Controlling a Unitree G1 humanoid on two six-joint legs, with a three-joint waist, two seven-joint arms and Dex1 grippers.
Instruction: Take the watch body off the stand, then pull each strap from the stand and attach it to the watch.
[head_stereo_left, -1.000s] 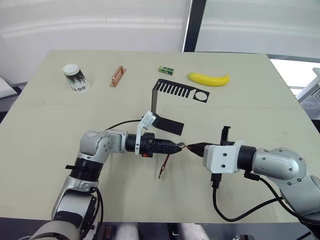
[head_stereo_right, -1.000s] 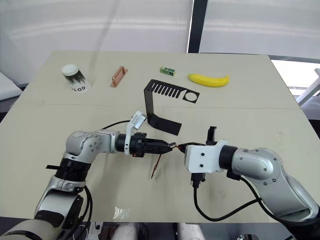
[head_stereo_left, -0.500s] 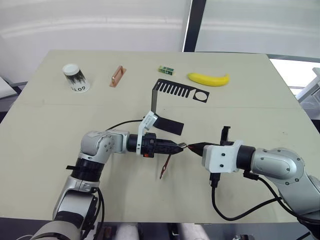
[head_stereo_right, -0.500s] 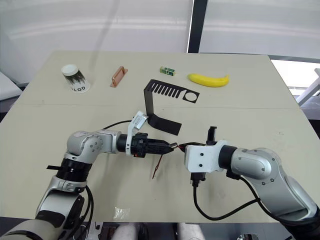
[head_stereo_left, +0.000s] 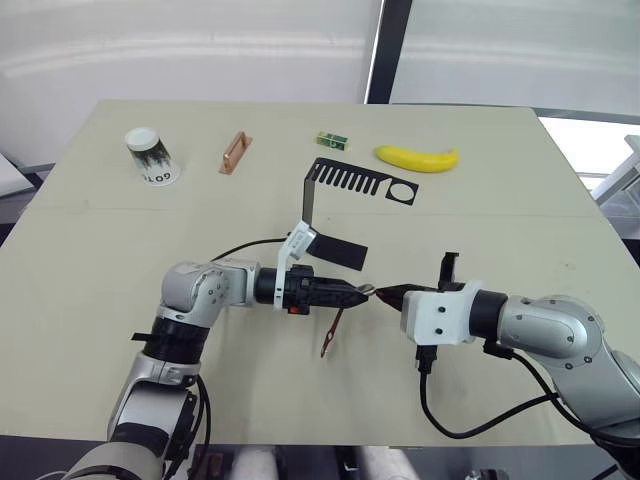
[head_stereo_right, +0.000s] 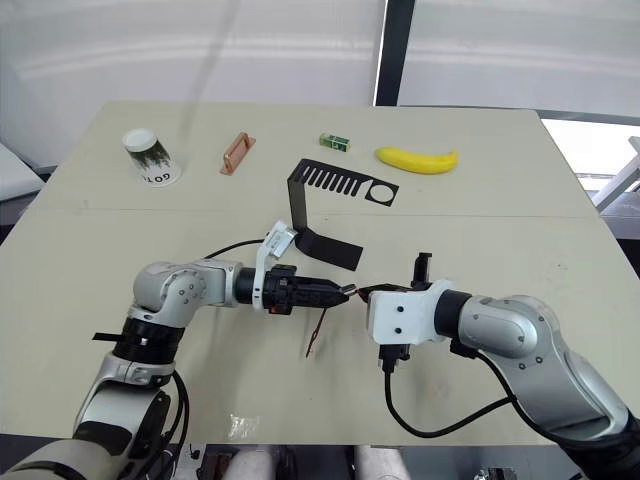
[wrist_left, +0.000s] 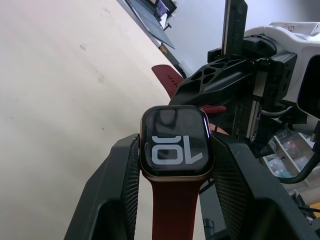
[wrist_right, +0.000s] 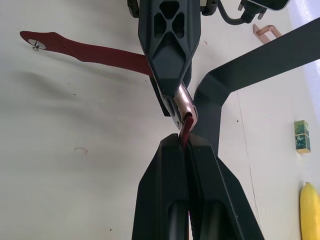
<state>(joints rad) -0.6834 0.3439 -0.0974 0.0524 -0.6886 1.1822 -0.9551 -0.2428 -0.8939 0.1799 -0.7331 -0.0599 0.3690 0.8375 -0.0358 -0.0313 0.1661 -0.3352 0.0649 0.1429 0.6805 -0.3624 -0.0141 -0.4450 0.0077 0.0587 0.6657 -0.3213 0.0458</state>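
The pale worktop (head_stereo_left: 90, 260) fills most of the head view, with both arms meeting a little below its centre. The left gripper (head_stereo_left: 355, 295) reaches in from the lower left, its jaws closed on the sides of the watch body (wrist_left: 174, 141), whose black face reads "10" in the left wrist view. One maroon strap (head_stereo_left: 329, 336) hangs from the watch's end and dangles in the air just below the jaws. The right gripper (head_stereo_left: 388, 294) comes in from the lower right and points straight at the left one; its jaws are pinched shut on the second strap (wrist_right: 185, 128), and that strap's free end touches the watch's rim in the right wrist view. The stand (head_stereo_left: 330, 205) sits just above the grippers, near the frame's centre, with its slotted top plate reaching right. Along the upper part of the frame lie a banana (head_stereo_left: 417, 158), an upside-down paper cup (head_stereo_left: 152, 156) at upper left, a copper-coloured handle (head_stereo_left: 235, 152) and a small green box (head_stereo_left: 332, 140).
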